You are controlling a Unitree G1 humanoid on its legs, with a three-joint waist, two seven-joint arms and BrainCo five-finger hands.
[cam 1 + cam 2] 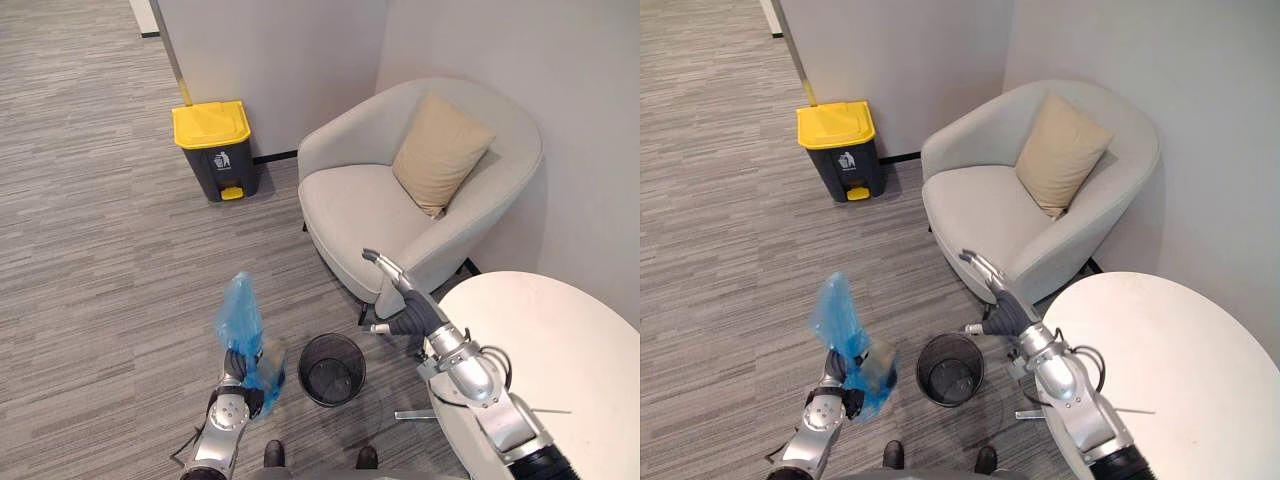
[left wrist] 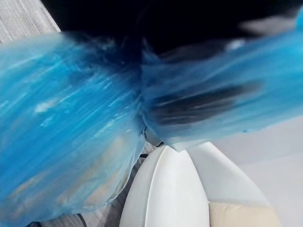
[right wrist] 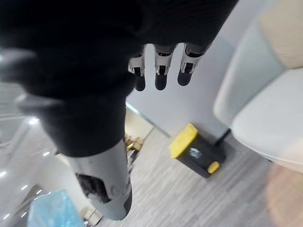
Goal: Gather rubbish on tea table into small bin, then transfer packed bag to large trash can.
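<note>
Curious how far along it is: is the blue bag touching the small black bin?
Apart. The right eye view shows carpet between the blue bag and the bin.

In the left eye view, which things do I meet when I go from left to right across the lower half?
A crumpled blue plastic bag gripped in the left hand → small black mesh bin → right hand, fingers straight → round white table.

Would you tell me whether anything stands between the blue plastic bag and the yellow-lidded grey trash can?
Nothing visible: bare grey carpet lies between the blue plastic bag in the left hand and the yellow-lidded trash can.
</note>
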